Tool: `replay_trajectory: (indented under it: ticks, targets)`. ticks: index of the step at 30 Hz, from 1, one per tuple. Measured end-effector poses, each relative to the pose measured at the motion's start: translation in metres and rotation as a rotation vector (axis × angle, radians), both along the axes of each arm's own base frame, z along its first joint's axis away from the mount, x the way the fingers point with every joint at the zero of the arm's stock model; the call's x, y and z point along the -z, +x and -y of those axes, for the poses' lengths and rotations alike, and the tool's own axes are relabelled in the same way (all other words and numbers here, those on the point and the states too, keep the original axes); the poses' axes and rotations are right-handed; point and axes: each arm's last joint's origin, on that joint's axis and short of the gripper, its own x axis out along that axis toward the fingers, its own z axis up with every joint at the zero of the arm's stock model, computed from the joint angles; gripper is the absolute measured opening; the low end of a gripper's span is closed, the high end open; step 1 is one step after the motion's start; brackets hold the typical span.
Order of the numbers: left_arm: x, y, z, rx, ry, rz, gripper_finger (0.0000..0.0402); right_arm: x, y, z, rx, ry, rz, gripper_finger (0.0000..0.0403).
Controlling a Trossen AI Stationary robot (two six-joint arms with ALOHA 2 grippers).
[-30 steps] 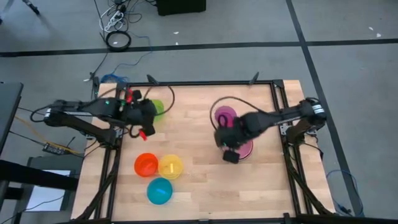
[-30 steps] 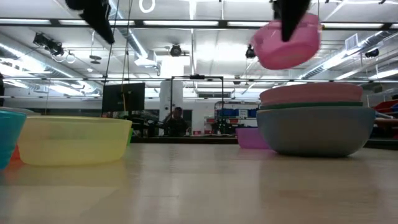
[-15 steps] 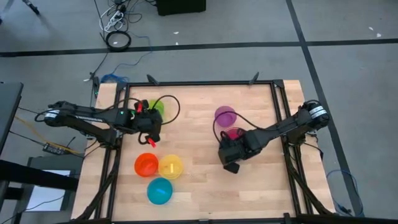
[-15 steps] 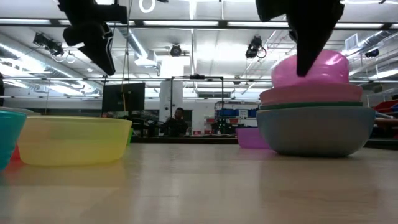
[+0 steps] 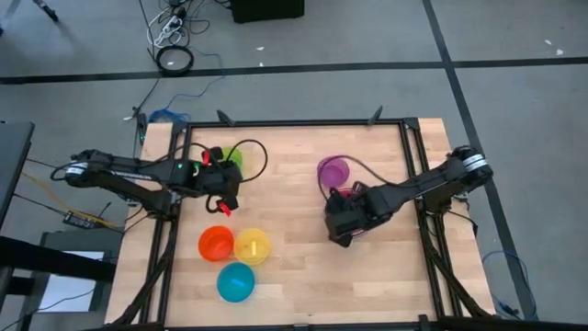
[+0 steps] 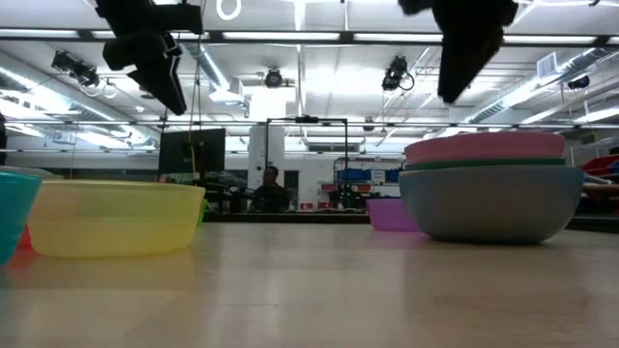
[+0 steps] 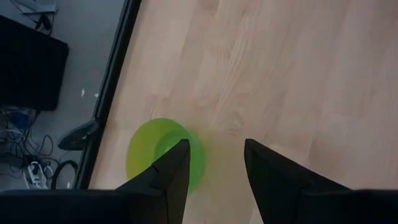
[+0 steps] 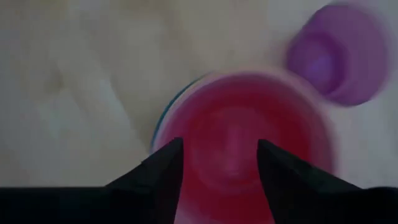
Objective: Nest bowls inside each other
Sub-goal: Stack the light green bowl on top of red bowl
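A stack of nested bowls [image 6: 484, 198] stands at the table's right: a big grey-blue one, a green rim, a pink rim, and a pink-red bowl [image 8: 249, 137] innermost. My right gripper [image 8: 217, 168] hovers open just above it [image 6: 455, 82], touching nothing. A small purple bowl [image 5: 333, 171] rests on its base just beyond the stack. My left gripper [image 7: 216, 165] hangs open at the table's left [image 5: 225, 188], above a green bowl [image 7: 163, 154] that sits upright on the wood. Orange [image 5: 216, 244], yellow [image 5: 252, 246] and cyan [image 5: 235, 281] bowls sit near the front left.
A black frame rail [image 5: 404, 184] borders the table on each side. Bare wood lies between the two groups of bowls and along the near edge. In the low view the yellow bowl [image 6: 116, 217] and a teal one [image 6: 14, 222] stand close at the left.
My right gripper has brought the pink bowl down into the stack, opened and let it go; the bowl now sits sunk inside the stack's rim. My left gripper has come down, a little toward the near edge, staying open.
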Motion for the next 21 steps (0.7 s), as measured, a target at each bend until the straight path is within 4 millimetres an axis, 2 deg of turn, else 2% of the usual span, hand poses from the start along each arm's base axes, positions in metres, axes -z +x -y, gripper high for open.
replay_trajectory:
  ticks: [8, 12, 16, 21]
  targets:
    - [0.004, -0.002, -0.016, 0.064, 0.049, -0.110, 0.0160, -0.059, -0.043, 0.017, 0.104, -0.090, 0.278, 0.0182]
    - [0.018, -0.006, -0.028, 0.175, -0.060, -0.211, 0.0160, -0.080, -0.065, 0.022, 0.131, -0.072, 0.386, 0.0182]
    - [0.030, -0.011, -0.043, 0.111, -0.113, -0.229, 0.0160, -0.090, -0.076, 0.022, 0.133, -0.073, 0.441, 0.0188]
    - [0.039, -0.016, -0.061, 0.033, -0.200, -0.196, 0.0160, -0.089, -0.075, 0.021, 0.130, -0.101, 0.445, 0.0196]
